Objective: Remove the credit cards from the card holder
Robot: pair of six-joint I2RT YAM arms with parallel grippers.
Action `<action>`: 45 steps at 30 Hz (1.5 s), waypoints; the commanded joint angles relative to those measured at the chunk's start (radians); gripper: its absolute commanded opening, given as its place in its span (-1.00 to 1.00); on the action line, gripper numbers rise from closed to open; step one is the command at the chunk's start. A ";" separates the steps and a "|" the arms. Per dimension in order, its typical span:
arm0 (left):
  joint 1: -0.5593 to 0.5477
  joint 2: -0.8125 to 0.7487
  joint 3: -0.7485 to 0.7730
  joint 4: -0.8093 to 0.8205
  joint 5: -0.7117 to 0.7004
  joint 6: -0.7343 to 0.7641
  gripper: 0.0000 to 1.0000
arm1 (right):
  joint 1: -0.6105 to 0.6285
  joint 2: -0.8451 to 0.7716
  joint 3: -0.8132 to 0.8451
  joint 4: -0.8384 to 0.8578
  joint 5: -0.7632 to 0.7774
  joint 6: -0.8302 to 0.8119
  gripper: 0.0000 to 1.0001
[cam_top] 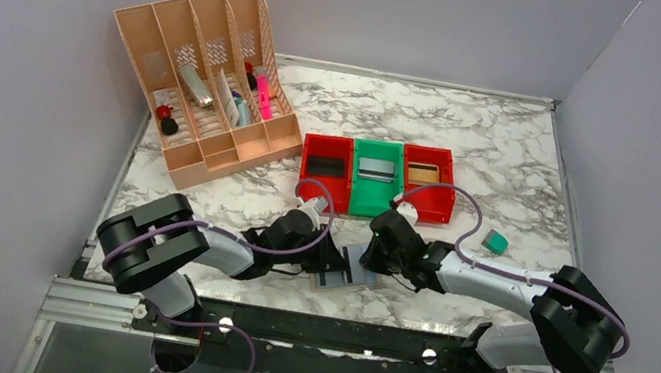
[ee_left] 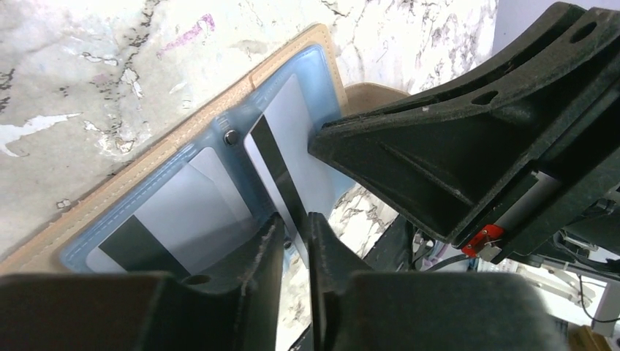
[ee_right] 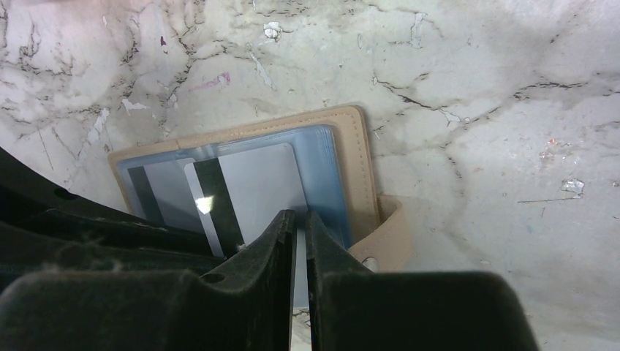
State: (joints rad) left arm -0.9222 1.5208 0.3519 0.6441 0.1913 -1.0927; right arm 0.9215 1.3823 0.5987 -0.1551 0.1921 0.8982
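The card holder (cam_top: 338,278) lies open on the marble table between my two grippers, tan rim outside (ee_right: 358,161), pale blue-grey panels inside (ee_left: 219,146). A grey credit card with a black stripe (ee_left: 292,124) (ee_right: 256,186) sticks partly out of its sleeve. A second striped card (ee_left: 183,212) sits in the other panel. My left gripper (ee_left: 296,223) straddles the striped card's end with a narrow gap; the card lies against one finger. My right gripper (ee_right: 301,218) is shut on the holder's near panel edge, beside the strap (ee_right: 387,234).
Behind the holder stand a red bin (cam_top: 325,168), a green bin (cam_top: 376,176) and another red bin (cam_top: 428,175). A peach file organizer (cam_top: 207,85) fills the back left. A small teal object (cam_top: 496,242) lies at the right.
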 commanded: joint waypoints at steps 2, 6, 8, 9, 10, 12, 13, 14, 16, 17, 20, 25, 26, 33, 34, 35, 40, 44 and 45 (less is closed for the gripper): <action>0.002 0.019 0.019 0.015 -0.016 0.016 -0.69 | -0.001 0.015 -0.028 -0.041 0.000 0.007 -0.70; 0.001 0.028 0.033 0.015 -0.016 0.025 -0.85 | -0.002 0.015 -0.027 -0.044 0.009 0.014 -0.70; 0.002 0.029 0.034 0.014 -0.021 0.025 -0.97 | -0.001 0.003 -0.033 -0.052 0.024 0.028 -0.70; 0.002 0.027 0.032 0.014 -0.024 0.024 -1.00 | -0.002 -0.010 -0.040 -0.048 0.032 0.034 -0.70; 0.002 0.026 0.030 0.012 -0.027 0.021 -1.00 | -0.002 -0.022 -0.049 -0.042 0.038 0.037 -0.70; 0.002 0.021 0.017 0.013 -0.034 0.014 -1.00 | -0.002 -0.048 -0.064 -0.034 0.046 0.039 -0.70; 0.002 0.018 0.009 0.012 -0.036 0.012 -1.00 | -0.002 -0.057 -0.067 -0.034 0.049 0.040 -0.70; 0.002 0.015 0.003 0.012 -0.036 0.009 -1.00 | -0.001 -0.065 -0.069 -0.037 0.052 0.041 -0.69; 0.003 0.007 -0.011 0.011 -0.036 0.004 -1.00 | -0.001 -0.077 -0.067 -0.051 0.061 0.047 -0.69; 0.002 0.002 -0.015 0.008 -0.036 0.004 -1.00 | -0.001 -0.086 -0.064 -0.056 0.065 0.048 -0.69; 0.003 -0.012 -0.012 -0.017 -0.036 0.017 -1.00 | -0.002 -0.126 -0.066 -0.049 0.069 0.040 -0.69; 0.003 -0.042 0.021 -0.093 -0.036 0.056 -1.00 | -0.002 -0.189 -0.061 -0.017 0.040 -0.002 -0.66; 0.003 -0.050 0.031 -0.117 -0.036 0.066 -1.00 | -0.001 -0.195 -0.059 -0.006 0.027 -0.013 -0.65; 0.003 -0.065 0.071 -0.214 -0.034 0.109 -1.00 | -0.002 -0.159 -0.048 0.101 -0.098 -0.048 -0.61; 0.003 -0.069 0.074 -0.225 -0.037 0.113 -1.00 | -0.002 -0.141 -0.050 0.109 -0.109 -0.035 -0.60; 0.003 -0.075 0.076 -0.236 -0.040 0.116 -1.00 | -0.003 -0.122 -0.054 0.119 -0.120 -0.023 -0.59; 0.003 -0.112 0.105 -0.356 -0.081 0.158 -1.00 | -0.007 -0.030 -0.044 0.058 -0.072 0.036 -0.59; 0.003 -0.133 0.131 -0.427 -0.107 0.191 -1.00 | -0.009 -0.013 -0.018 -0.027 -0.009 0.030 -0.58; 0.003 -0.135 0.131 -0.424 -0.108 0.192 -1.00 | -0.009 -0.022 -0.019 -0.034 0.001 0.029 -0.57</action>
State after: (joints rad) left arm -0.9222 1.4158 0.4568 0.3088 0.1394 -0.9592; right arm 0.9184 1.3521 0.5560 -0.0978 0.1230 0.9154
